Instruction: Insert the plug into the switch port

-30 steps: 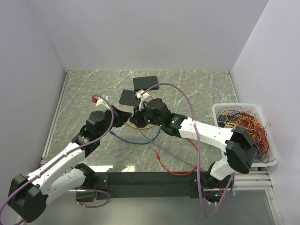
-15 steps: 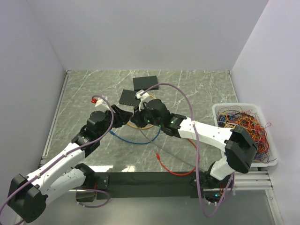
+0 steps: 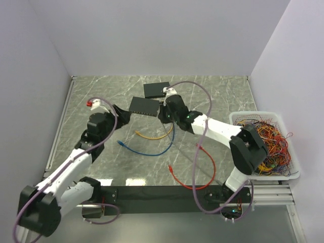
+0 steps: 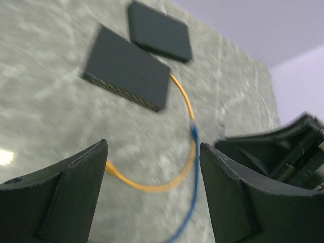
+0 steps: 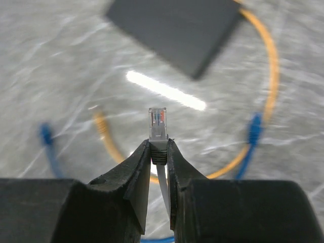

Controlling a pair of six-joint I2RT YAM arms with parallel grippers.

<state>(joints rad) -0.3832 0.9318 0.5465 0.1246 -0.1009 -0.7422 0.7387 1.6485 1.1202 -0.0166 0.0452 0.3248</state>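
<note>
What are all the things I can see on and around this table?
network switches: two, black, mid-back of the table; nearer switch, farther switch
yellow cable: one, curving in front of the nearer switch
blue cable: one, looped just in front of the yellow one
red cable: one, near the front edge
basket: one, white, right edge, holding tangled wires of many colours
plug: one, clear, on a pale cable
table: one, grey-green marbled
left hand: black, open, empty
right hand: black, pinching the plug
</note>
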